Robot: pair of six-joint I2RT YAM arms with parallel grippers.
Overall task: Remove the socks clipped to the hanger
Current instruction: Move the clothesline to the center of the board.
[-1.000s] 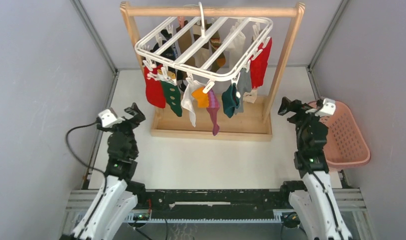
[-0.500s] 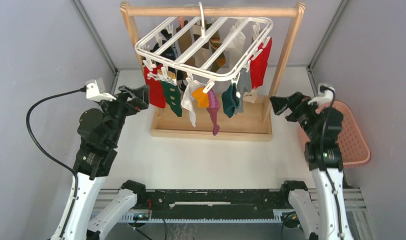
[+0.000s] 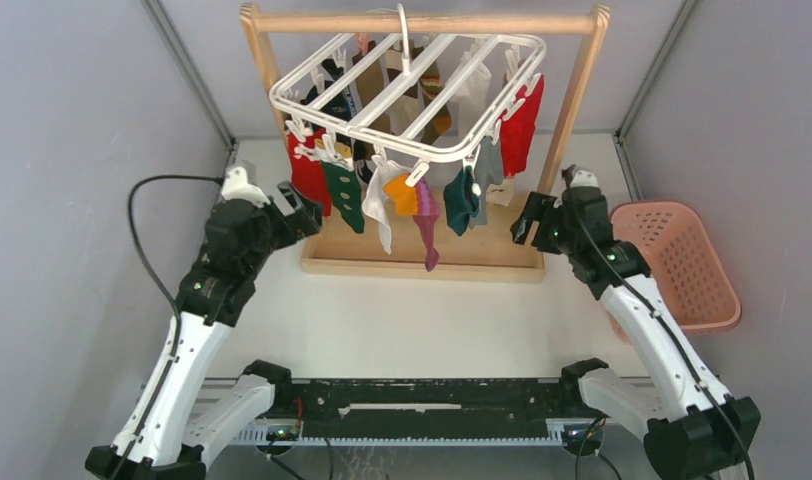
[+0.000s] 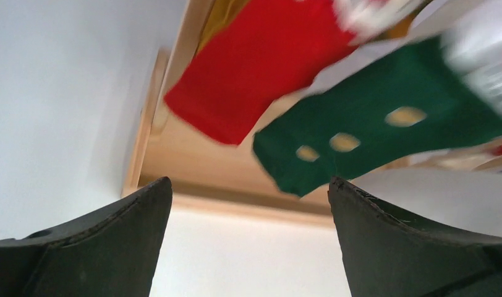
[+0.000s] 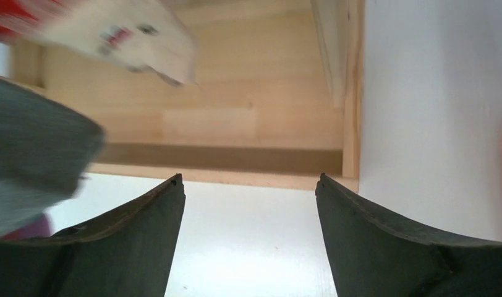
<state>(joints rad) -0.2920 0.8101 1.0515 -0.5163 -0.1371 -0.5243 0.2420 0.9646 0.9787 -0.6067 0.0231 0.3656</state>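
The white plastic hanger [image 3: 412, 95] hangs by its hook from the wooden rack's top bar, with several socks clipped along its edges: a red sock [image 3: 309, 185], a dark green sock [image 3: 344, 197], white, orange, magenta, teal and grey ones, and another red sock [image 3: 520, 125] at the right. My left gripper [image 3: 304, 213] is open and empty, just left of and below the red and green socks, which show close above its fingers in the left wrist view: the red sock [image 4: 261, 62] and the green sock [image 4: 366, 124]. My right gripper [image 3: 527, 225] is open and empty, right of the teal and grey socks. A grey sock [image 5: 32, 154] shows at the left in the right wrist view.
The light wooden rack [image 3: 422, 262] stands at the back middle, its base board [image 5: 236, 124] in front of both grippers. A pink basket [image 3: 692, 270] sits at the right beside the right arm. Grey walls close in on both sides.
Both arms have reached forward toward the rack: the left gripper to the red and green socks, the right gripper inward to the rack's right post. The socks hang as before.
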